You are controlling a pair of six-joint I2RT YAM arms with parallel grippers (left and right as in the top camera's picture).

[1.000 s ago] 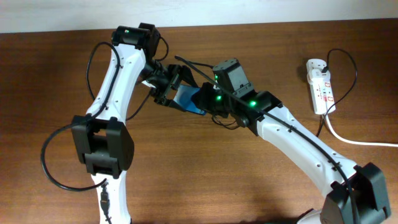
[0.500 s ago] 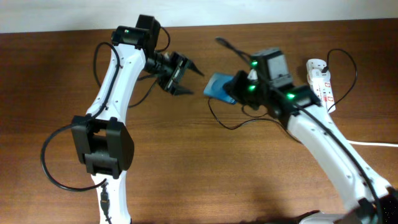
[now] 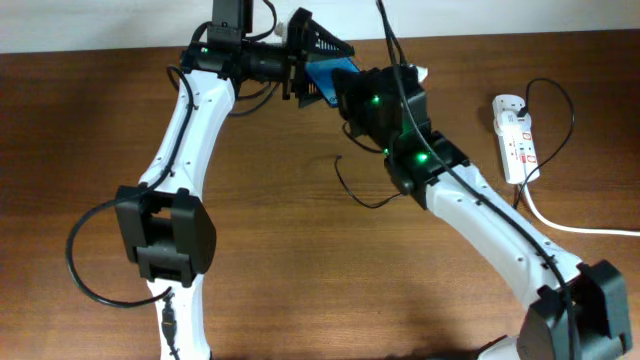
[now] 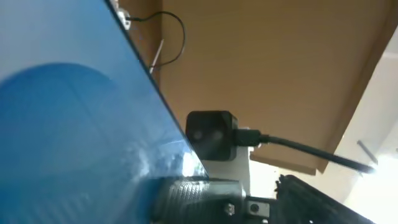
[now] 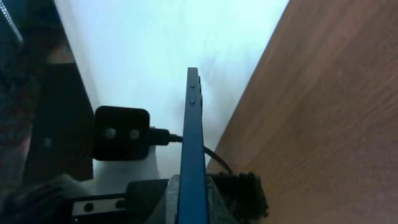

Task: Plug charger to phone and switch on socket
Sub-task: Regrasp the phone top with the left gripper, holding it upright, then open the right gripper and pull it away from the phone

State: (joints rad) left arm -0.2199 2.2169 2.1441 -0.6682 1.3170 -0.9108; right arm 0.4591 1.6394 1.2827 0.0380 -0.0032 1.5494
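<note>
phone: the phone is off the counter, up at 12 o'clock in the overhead view, between the two hands. Blue face tilted. It shows edge-on in the right wrist view, and its blue screen fills the left half of the left wrist view.
right hand: the right hand is clamped on the phone. The right wrist view shows the phone's thin edge pinched between the pads at 6 o'clock.
left hand: the left hand is right at the phone's upper end, at 12 o'clock. Its fingers are spread apart. Can't tell whether they're gripping.
charger: the charger arcs off the socket's 3 o'clock side. A thin black loop also lies on the counter near centre, under the right arm. Plug tip not visible, so can't tell whether it's in the phone.
socket: the socket lies flat on the counter at 3 o'clock, well apart from the phone. Thick white cord runs off towards 4 o'clock. Switch position too small to read.
</note>
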